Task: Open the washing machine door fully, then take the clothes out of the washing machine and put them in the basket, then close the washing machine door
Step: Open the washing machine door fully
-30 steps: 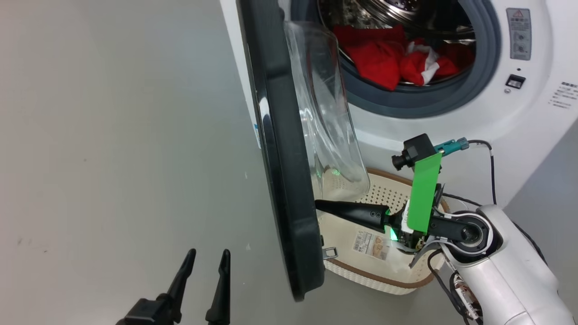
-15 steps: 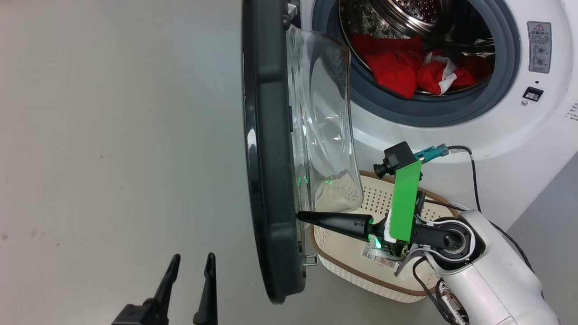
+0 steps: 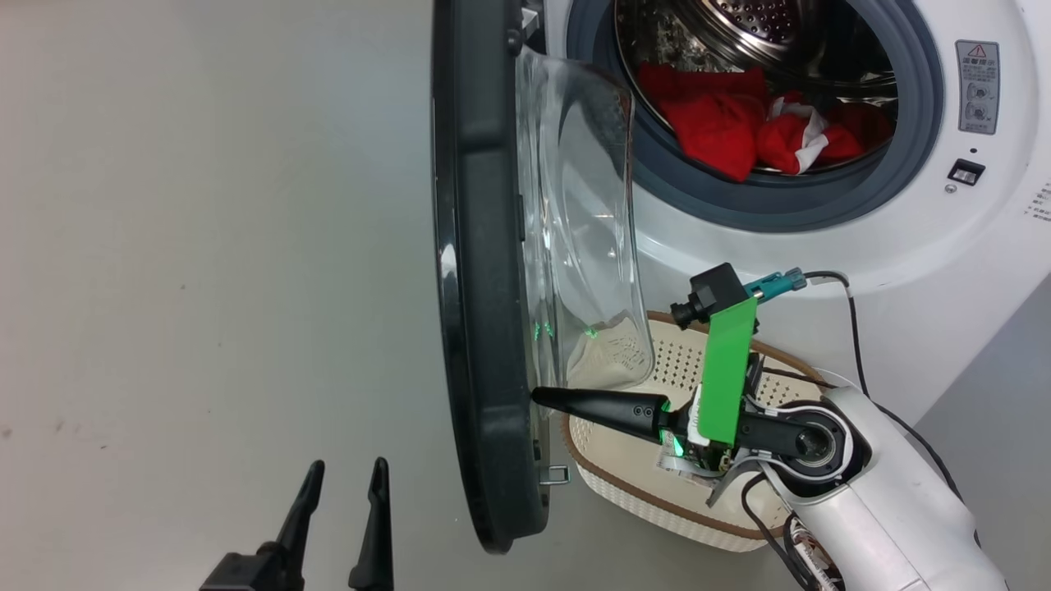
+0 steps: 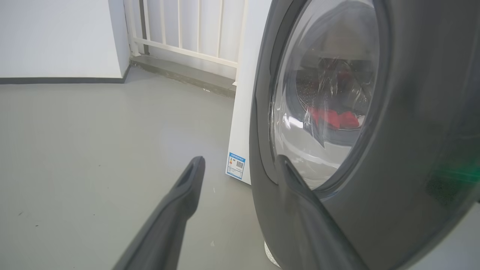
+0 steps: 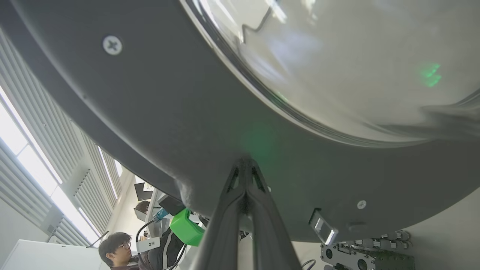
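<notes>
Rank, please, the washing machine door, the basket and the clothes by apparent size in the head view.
1. washing machine door, largest, though nearest the camera.
2. basket, partly hidden by the right arm.
3. clothes, smallest, farther away inside the drum.

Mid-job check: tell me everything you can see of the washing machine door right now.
The washing machine door is round, with a wide glossy black rim and a clear domed glass window bulging on its inner side. It stands swung out, roughly edge-on in the head view. A small metal latch juts from its free edge. The right gripper, jaws shut, touches its inner rim.
</notes>
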Motion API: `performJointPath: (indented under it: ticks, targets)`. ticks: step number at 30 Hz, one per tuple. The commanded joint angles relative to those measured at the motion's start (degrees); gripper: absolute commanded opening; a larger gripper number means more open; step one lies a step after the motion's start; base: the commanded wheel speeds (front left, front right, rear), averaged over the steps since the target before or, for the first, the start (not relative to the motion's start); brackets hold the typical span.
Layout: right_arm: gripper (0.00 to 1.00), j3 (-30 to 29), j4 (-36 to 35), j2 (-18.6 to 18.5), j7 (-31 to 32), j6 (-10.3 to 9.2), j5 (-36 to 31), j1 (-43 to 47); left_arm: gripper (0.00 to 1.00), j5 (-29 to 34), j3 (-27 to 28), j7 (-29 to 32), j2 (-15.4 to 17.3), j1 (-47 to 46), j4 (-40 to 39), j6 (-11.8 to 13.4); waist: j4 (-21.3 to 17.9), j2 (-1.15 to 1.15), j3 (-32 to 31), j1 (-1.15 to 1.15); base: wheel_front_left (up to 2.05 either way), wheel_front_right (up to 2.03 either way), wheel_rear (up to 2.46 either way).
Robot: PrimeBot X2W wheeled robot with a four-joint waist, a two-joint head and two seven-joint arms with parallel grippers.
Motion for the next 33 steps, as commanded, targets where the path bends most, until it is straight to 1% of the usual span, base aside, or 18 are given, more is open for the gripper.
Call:
performJointPath:
  ticks: [1,2,3,6,9,12,19,24,33]
  targets:
    - [0.49,0.02,-1.65,1.69,-0.68,0.37,-0.29,-0.27,1.00,0.15,2.20,-0.70,0.55,-0.45,-1.38,-0.19,-0.09,0.00,-0.11,0.00,0.00,0.00,0.00]
    - [0.91,-0.23,-1.75,1.69,-1.15,0.37,-0.60,-0.12,1.00,0.17,2.22,-0.70,0.55,-0.49,-1.29,-0.28,-0.13,0.00,-0.14,0.00,0.00,0.00,0.00]
    - [1.00,-0.50,-1.84,1.64,-1.72,0.37,-0.99,0.06,1.00,0.18,2.24,-0.70,0.55,-0.55,-1.19,-0.37,-0.16,0.00,-0.18,0.00,0.00,0.00,0.00]
    - [1.00,-1.58,-1.83,1.42,-3.56,0.37,-1.80,0.90,1.00,0.11,2.32,-0.70,0.55,-0.76,-0.85,-0.66,-0.29,0.00,-0.41,0.00,0.00,0.00,0.00]
    - [1.00,-2.38,-2.17,0.34,-6.04,0.37,-3.62,2.47,1.00,0.10,2.56,-0.70,0.55,-0.79,-0.26,-1.06,-0.76,0.00,-0.88,0.00,0.00,0.00,0.00]
    - [1.00,-2.38,-2.24,-0.23,-7.12,0.37,-4.53,3.41,1.00,0.09,2.83,-0.70,0.55,-0.69,-0.02,-1.26,-1.33,0.00,-1.06,0.00,0.00,0.00,0.00]
    - [1.00,-2.75,0.30,-2.17,-12.04,0.37,-6.98,5.92,1.00,0.34,3.92,-0.70,0.55,-0.92,0.59,-1.80,-3.16,0.00,-1.12,0.00,0.00,0.00,0.00]
    - [1.00,-3.50,1.24,-4.22,-15.99,0.37,-8.20,7.81,1.00,0.53,4.83,-0.70,0.55,-1.16,0.91,-2.22,-3.97,0.00,-1.13,0.00,0.00,0.00,0.00]
    - [1.00,-2.38,0.57,-8.97,-24.10,0.37,-11.90,13.09,1.00,1.03,6.10,-0.70,0.55,-0.99,1.27,-2.77,-4.79,0.00,-1.34,0.00,0.00,0.00,0.00]
